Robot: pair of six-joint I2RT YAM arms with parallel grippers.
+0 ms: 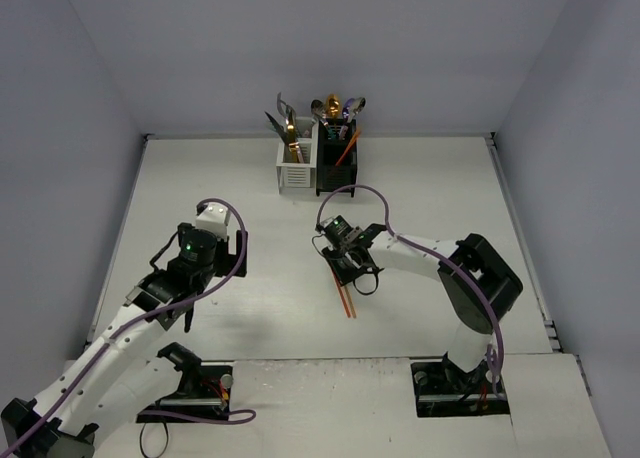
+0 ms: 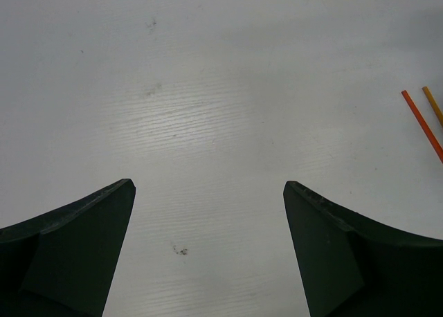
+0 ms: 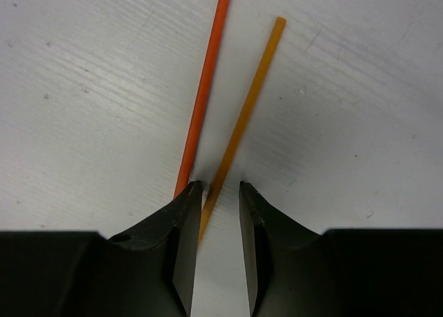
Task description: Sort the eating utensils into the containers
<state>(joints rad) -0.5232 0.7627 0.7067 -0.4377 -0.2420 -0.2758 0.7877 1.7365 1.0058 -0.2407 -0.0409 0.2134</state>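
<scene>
On the left side of the tabletop (image 1: 450, 198), toward its near edge, my left gripper (image 2: 208, 185) hangs above the white surface with the jaws spread wide, released. Farther in, about the middle of the tabletop, my right gripper (image 3: 220, 185) is down at two chopsticks that lie flat and close together. The yellow-orange chopstick (image 3: 252, 95) runs in between the two fingers (image 3: 176, 241), close to one pad. The red-orange chopstick (image 3: 204, 88) passes just outside that same finger. The jaws are narrow with a small gap, and I cannot tell if they already press the stick. At the far edge, near its middle, the white caddy (image 1: 295, 168) and the black caddy (image 1: 336, 168) stand upright and touching, with utensils (image 1: 335, 108) standing in both.
</scene>
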